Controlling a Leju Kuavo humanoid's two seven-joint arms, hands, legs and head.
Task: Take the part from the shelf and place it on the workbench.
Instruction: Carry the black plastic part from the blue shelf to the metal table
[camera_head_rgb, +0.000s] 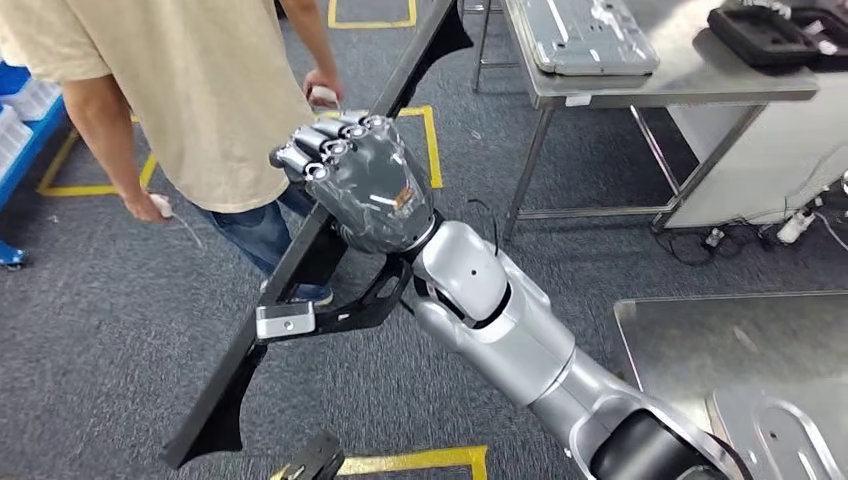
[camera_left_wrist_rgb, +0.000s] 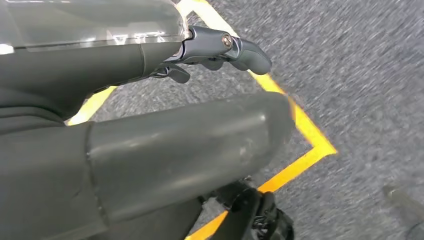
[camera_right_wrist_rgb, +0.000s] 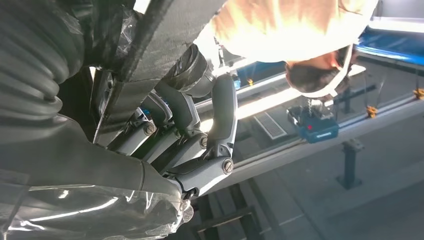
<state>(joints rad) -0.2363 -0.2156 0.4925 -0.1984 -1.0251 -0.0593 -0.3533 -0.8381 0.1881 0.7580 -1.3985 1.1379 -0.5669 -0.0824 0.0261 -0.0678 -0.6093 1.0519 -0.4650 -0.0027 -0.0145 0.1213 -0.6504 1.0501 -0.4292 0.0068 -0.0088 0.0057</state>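
- Closest in, the right arm (camera_head_rgb: 510, 320) comes up from the lower right, lifting the load clear of the carpeted floor (camera_head_rgb: 100, 330) at chest height.
- The right hand (camera_head_rgb: 355, 185) has its fingers (camera_right_wrist_rgb: 222, 115) curled over the edge of the part (camera_head_rgb: 290, 270), a long black panel; the right wrist view has them hooked round it, and that wrap is what keeps such a long piece from swinging.
- The part is off the shelf and in the air, slanting from near the robot's feet up and away, not yet over any table.
- The left hand (camera_left_wrist_rgb: 215, 50) hangs over yellow floor tape (camera_left_wrist_rgb: 300, 160), holding nothing; its fingers look loosely bent, though the view is too close to say how far.
- Just beyond the part, a person (camera_head_rgb: 200, 100) stands close, back turned.
- The near table (camera_head_rgb: 720, 350) at right looks the likely drop, judging by reach.
- Farther off, another table (camera_head_rgb: 680, 80) carries a grey tray (camera_head_rgb: 590, 35).
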